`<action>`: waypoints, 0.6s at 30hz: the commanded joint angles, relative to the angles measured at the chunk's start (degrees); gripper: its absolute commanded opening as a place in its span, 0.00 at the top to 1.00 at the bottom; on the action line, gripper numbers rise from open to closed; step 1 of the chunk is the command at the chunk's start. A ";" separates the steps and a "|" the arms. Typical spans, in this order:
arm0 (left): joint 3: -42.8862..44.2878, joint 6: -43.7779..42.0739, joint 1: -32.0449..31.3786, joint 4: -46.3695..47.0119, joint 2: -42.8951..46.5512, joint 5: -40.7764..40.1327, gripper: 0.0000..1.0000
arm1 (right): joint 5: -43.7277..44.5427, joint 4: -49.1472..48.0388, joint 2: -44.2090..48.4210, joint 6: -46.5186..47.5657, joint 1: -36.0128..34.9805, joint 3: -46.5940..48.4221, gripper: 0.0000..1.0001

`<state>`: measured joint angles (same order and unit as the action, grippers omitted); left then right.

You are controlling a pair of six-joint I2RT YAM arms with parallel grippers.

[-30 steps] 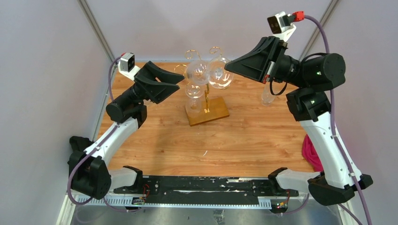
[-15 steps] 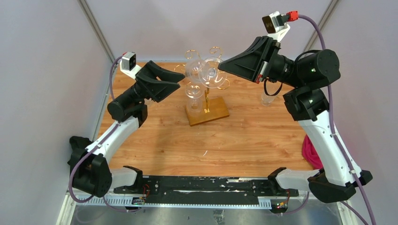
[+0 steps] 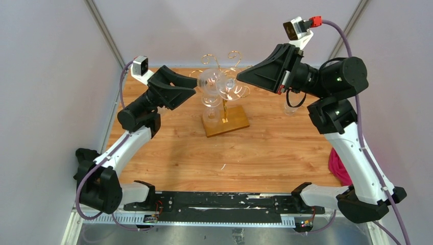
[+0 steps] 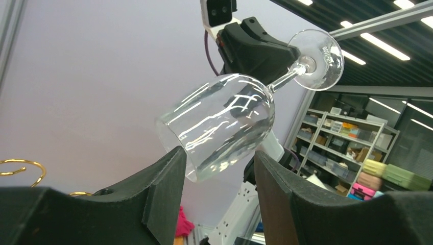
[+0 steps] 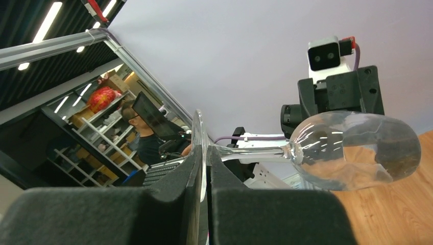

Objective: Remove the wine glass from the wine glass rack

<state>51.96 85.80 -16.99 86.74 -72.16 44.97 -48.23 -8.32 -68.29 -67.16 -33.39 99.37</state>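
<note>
A clear wine glass [image 3: 210, 80] hangs on its side in the air, in front of the top of the gold wine glass rack [image 3: 225, 108]. My right gripper [image 3: 239, 79] is shut on the glass's round foot [image 5: 199, 140], edge-on between the pads. Stem and bowl [image 5: 352, 150] point away toward the left arm. My left gripper [image 4: 219, 173] is open, its fingertips close to the bowl's rim [image 4: 204, 168], which is not yet between them; whether they touch it I cannot tell. In the left wrist view the foot [image 4: 317, 53] sits against the right gripper's black fingers [image 4: 255, 46].
A second glass [image 3: 210, 99] hangs upside down lower on the rack, above the wooden base [image 3: 236, 123]. Another clear glass [image 3: 291, 104] stands on the table behind the right arm. A pink cloth [image 3: 337, 166] lies at the table's right edge. Grey walls close in on both sides.
The right gripper has moved slightly left with the glass, bringing the bowl a little closer to the left gripper's open fingers. The left arm has barely shifted.
</note>
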 commanded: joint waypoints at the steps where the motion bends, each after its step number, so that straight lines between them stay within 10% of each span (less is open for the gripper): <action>1: 2.15 0.73 0.29 2.64 1.08 -0.07 0.44 | -0.13 -11.37 -0.56 -5.61 -1.15 -5.04 1.00; 9: 1.51 2.32 0.29 2.62 4.96 -0.17 0.45 | 0.02 -33.06 -2.64 -15.26 -1.86 -16.16 1.00; 18: 1.25 6.22 0.29 2.44 16.38 -2.81 0.60 | 0.54 -36.12 -3.53 -13.98 -1.29 -24.03 1.00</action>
<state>51.62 89.43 -15.59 83.99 -61.01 42.78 -47.29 -46.78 -68.75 -82.63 -34.39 78.91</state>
